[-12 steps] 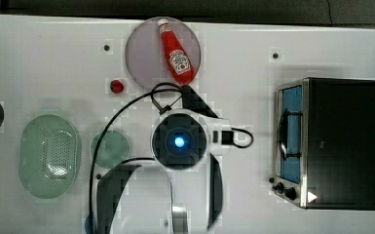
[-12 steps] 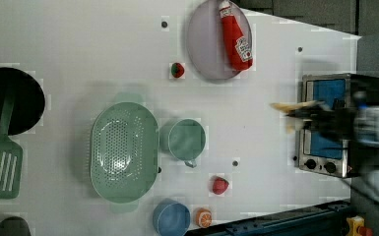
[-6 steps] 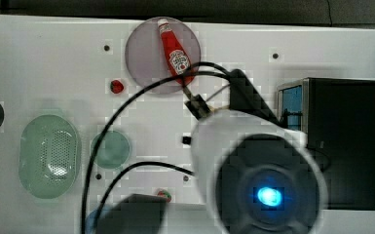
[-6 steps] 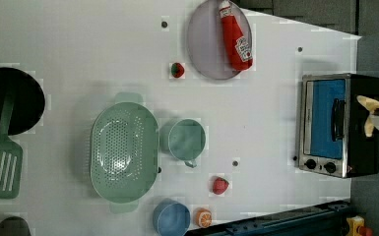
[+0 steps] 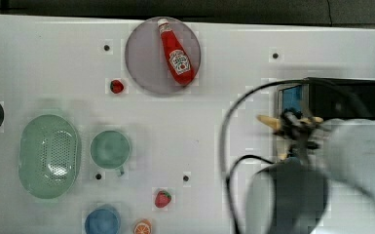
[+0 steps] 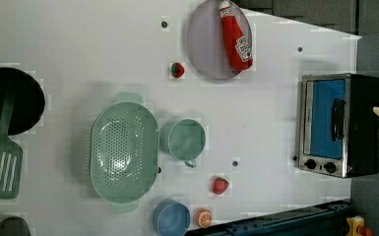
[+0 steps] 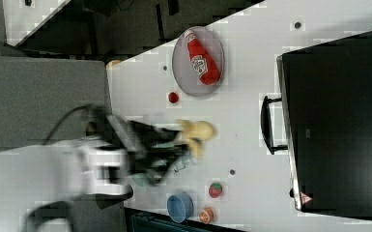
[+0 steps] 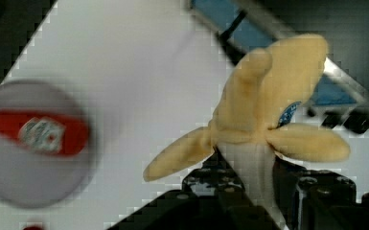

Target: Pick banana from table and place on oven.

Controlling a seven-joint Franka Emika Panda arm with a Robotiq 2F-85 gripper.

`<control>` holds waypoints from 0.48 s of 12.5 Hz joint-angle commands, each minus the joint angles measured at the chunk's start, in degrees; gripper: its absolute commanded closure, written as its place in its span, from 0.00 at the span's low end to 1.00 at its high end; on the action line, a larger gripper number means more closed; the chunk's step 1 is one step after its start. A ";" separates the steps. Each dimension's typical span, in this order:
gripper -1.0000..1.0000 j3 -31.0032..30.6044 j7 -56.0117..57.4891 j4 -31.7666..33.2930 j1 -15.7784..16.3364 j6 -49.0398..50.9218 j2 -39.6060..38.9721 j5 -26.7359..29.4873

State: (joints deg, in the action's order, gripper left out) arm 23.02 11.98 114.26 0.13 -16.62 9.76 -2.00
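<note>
Aloft, banana (image 8: 268, 110) near oven (image 5: 343, 97)

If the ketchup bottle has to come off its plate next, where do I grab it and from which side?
Grip the ketchup bottle across its wide red body at the label, coming straight down from above. It lies flat on the plate, cap toward the table's far edge in the top view, so set the fingers across its long axis; the tapered neck would likely slip.
</note>
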 commanded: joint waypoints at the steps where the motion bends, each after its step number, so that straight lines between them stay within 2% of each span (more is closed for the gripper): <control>1: 0.75 5.04 18.71 -0.68 -0.91 -3.52 -4.27 0.27; 6: 0.75 14.18 38.92 -0.80 -1.01 -18.27 -14.99 0.29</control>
State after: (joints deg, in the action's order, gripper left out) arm 37.10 42.47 115.26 -1.56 -32.90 -5.52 -2.36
